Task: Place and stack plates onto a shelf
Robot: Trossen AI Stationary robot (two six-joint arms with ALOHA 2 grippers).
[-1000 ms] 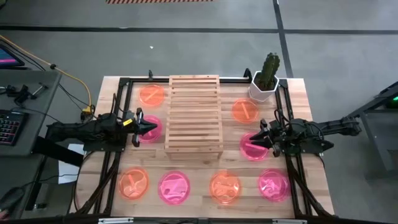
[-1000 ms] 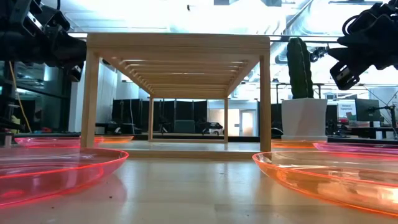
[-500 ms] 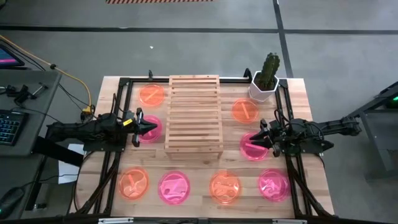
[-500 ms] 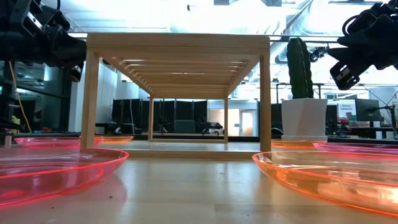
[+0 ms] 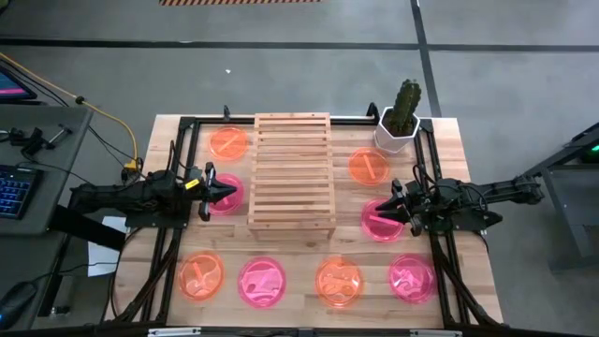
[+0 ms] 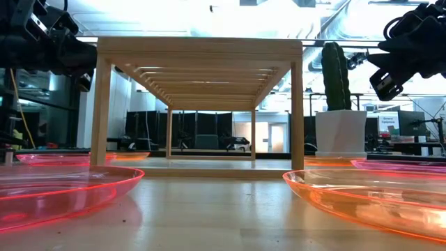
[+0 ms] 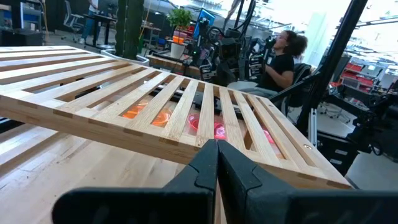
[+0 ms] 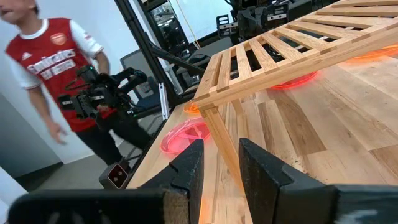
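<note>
- The shelf (image 5: 292, 171) stands mid-table on four legs, its top bare. Its long axis runs from the near edge toward the far edge, and the slats lie crosswise — left to right.
- All eight plates (image 5: 262, 283) lie flat on the tabletop (image 5: 299, 260), none yet on the rack: four in a row along the near edge, two on each flank of the shelf. Round and level, they have no heading to speak of.
- The right gripper (image 5: 391, 212) hovers over a pink plate (image 5: 378, 223) just right of the shelf, fingers (image 8: 189, 165) parted a narrow way and holding nothing. It is at rest, not yet approaching a first pick; to do it well, drop to the rim, pinch one edge firmly, lift clear of the shelf's edge, then keep the plate level while setting it across several slats.
- The left gripper (image 5: 223, 192) sits over another pink plate (image 5: 227, 197) just left of the shelf, fingers pressed together and empty; it would have to part them before any grasp.
</note>
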